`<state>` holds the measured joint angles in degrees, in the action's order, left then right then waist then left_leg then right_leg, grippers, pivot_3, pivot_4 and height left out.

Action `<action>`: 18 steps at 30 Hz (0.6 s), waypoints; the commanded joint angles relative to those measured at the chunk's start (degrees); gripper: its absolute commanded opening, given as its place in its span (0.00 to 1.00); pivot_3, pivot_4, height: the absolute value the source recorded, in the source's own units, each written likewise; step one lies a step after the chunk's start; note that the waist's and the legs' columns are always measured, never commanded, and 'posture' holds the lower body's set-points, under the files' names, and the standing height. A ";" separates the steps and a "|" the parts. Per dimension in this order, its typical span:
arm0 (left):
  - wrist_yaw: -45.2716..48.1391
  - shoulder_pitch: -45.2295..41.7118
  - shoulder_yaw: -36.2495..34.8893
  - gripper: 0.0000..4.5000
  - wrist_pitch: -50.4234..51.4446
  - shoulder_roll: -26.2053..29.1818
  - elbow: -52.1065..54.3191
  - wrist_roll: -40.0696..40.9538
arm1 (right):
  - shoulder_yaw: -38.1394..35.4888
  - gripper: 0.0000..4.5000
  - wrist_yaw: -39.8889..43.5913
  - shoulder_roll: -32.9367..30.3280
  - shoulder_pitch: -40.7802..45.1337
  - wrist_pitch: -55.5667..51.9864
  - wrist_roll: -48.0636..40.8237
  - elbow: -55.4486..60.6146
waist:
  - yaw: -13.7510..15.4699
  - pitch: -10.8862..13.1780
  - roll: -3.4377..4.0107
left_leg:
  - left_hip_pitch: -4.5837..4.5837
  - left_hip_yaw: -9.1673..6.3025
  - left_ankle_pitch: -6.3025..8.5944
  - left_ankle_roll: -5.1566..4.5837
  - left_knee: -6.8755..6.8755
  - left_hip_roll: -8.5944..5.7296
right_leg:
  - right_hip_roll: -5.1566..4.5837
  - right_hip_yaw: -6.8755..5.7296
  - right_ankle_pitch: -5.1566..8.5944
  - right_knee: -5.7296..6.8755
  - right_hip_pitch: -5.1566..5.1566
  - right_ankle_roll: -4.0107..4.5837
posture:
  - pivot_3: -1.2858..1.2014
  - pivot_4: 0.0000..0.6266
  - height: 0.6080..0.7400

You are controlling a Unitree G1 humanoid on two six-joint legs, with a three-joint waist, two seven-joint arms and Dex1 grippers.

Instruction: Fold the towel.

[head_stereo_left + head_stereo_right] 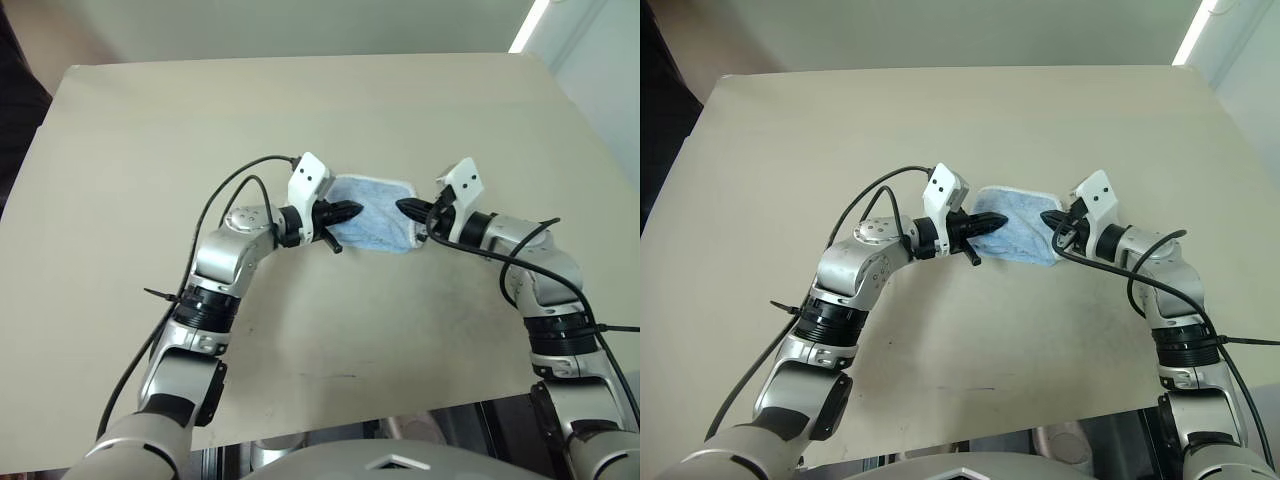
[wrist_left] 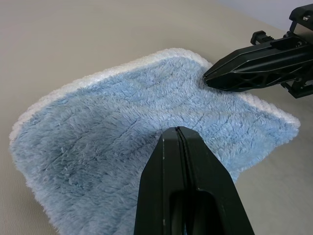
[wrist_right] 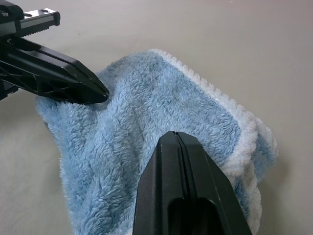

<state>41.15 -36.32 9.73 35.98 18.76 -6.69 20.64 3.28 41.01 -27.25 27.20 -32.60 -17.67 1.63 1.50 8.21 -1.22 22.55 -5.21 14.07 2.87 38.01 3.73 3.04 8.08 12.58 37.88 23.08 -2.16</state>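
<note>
Pinching from both ends: left gripper (image 1: pixel 352 210) fingers pressed together on the towel (image 1: pixel 378 222), right gripper (image 1: pixel 405 207) likewise. Towel sits between the two tips on the matte beige tabletop (image 1: pixel 300 120); fluffy ribbed blue pile, white edging, rumpled roughly rectangular, long axis running gripper to gripper.

Looked like a plain indoor test room or lab, not a home. Showed a bare beige tabletop (image 1: pixel 150 150) across most of the frame, pale unadorned walls (image 1: pixel 300 25) along the top, and a lit ceiling strip light (image 1: pixel 530 25) at the upper right. Lacked any sure sign of a more particular kind of room
</note>
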 commanded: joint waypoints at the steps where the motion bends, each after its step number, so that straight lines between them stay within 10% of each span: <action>1: 0.48 -0.51 -0.85 0.01 -1.18 -0.47 1.15 -0.20 | -0.98 0.00 -0.16 -0.05 0.87 1.16 -0.01 0.90 | 0.00 0.00 0.00 | 0.00 0.00 0.00 0.00 0.00 0.00 | 0.00 0.00 0.00 0.00 0.00 0.00 | 0.52 0.24 1.00; 18: -4.14 4.03 2.77 0.01 -5.37 -1.74 -4.55 -9.62 | 3.68 0.00 -4.09 3.08 -1.58 3.29 7.29 -5.55 | -0.30 -0.21 0.19 | -0.56 -0.21 0.20 -0.36 -0.07 -0.06 | -0.09 0.05 0.35 -0.02 -0.60 0.66 | 0.52 0.24 1.00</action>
<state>37.05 -32.89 13.41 30.15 17.43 -11.12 10.87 7.65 37.30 -24.24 25.59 -29.79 -10.57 -4.32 1.20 8.00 -1.03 22.00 -5.42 14.27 2.52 37.94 3.66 2.95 8.12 12.93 37.86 22.48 -1.49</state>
